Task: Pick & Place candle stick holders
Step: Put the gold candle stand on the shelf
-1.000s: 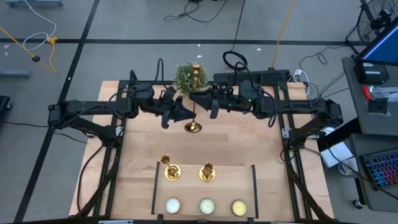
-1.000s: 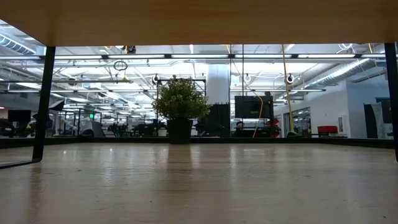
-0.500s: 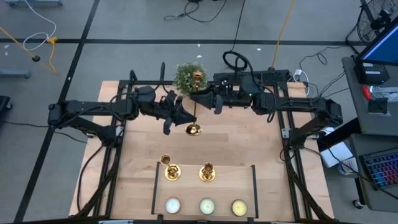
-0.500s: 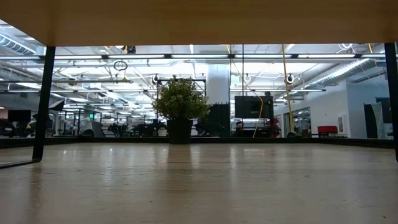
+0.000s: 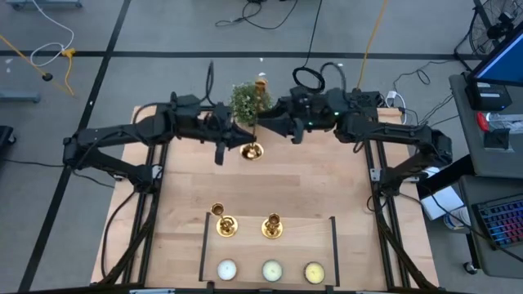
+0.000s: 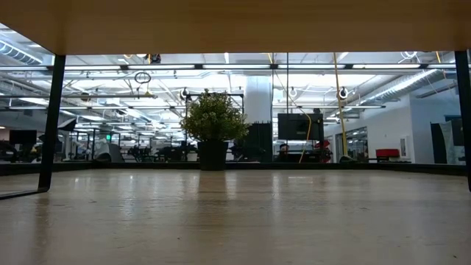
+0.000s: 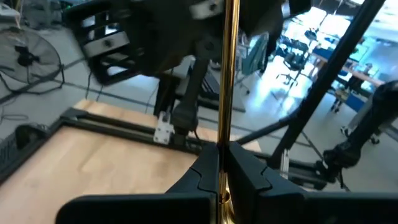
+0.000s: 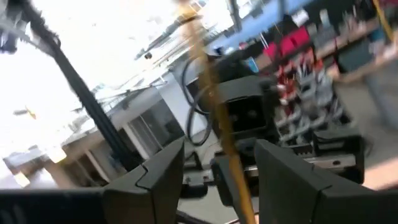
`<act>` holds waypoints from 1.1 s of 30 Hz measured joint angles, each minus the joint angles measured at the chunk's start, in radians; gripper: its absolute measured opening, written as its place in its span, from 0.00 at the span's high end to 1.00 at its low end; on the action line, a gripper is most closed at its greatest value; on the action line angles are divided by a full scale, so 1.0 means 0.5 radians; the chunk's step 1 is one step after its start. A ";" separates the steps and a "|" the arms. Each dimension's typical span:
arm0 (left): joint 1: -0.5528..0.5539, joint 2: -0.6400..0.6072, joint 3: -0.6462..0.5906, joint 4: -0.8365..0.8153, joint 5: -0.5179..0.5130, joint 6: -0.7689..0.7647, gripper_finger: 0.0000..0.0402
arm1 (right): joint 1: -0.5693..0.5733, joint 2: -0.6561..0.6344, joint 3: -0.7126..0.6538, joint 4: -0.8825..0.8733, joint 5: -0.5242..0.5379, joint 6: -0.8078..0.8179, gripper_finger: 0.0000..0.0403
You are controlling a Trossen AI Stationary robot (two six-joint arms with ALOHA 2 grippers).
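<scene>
A tall gold candle stick holder (image 5: 256, 122) is up in the air over the far middle of the table, in front of the plant. My left gripper (image 5: 235, 147) is shut on it low down. My right gripper (image 5: 274, 127) stands open on its other side, one finger on each side of the stem (image 8: 214, 118) and apart from it. Two more gold holders (image 5: 226, 225) (image 5: 272, 226) stand on their round bases in the black-framed tray (image 5: 203, 245) near the front. The left one's top shows just beyond the tray's edge. My left gripper pinches the thin stem (image 7: 222, 146) between its two fingers, low on the stem, just above the flared base (image 5: 252, 151). The fingers come in about level from the table's left and lie across the stem. The holder stands roughly upright, lifted clear of the table.
A bushy potted plant (image 5: 248, 100) stands at the far middle edge, right behind the held holder. Three flat round tealights (image 5: 226, 269) (image 5: 271, 270) (image 5: 314, 272) lie in a row at the tray's near side. Bare wood (image 5: 310, 192) lies between the arms and the tray.
My left gripper has risen and gone toward the far edge with the tall holder, rolling a little; the holder's base now hangs closer to the plant. My right gripper has drawn toward the far edge too and tipped upward.
</scene>
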 joint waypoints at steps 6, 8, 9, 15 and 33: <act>0.047 0.000 0.120 -0.016 0.057 -0.020 0.97 | 0.025 -0.147 0.001 -0.235 -0.005 -0.979 0.52; 0.046 0.000 0.139 -0.013 0.056 -0.020 0.97 | 0.031 -0.192 0.001 -0.369 -0.003 -1.310 0.53; 0.046 0.000 0.145 -0.018 0.056 -0.018 0.97 | 0.029 -0.209 0.001 -0.426 -0.002 -1.394 0.53; 0.023 0.001 0.152 -0.018 0.046 0.040 0.97 | -0.026 -0.230 0.000 -0.542 0.003 -1.205 0.53; -0.176 0.338 0.152 0.320 -0.328 0.299 0.97 | -0.020 -0.232 0.000 -0.481 -0.180 -0.879 0.53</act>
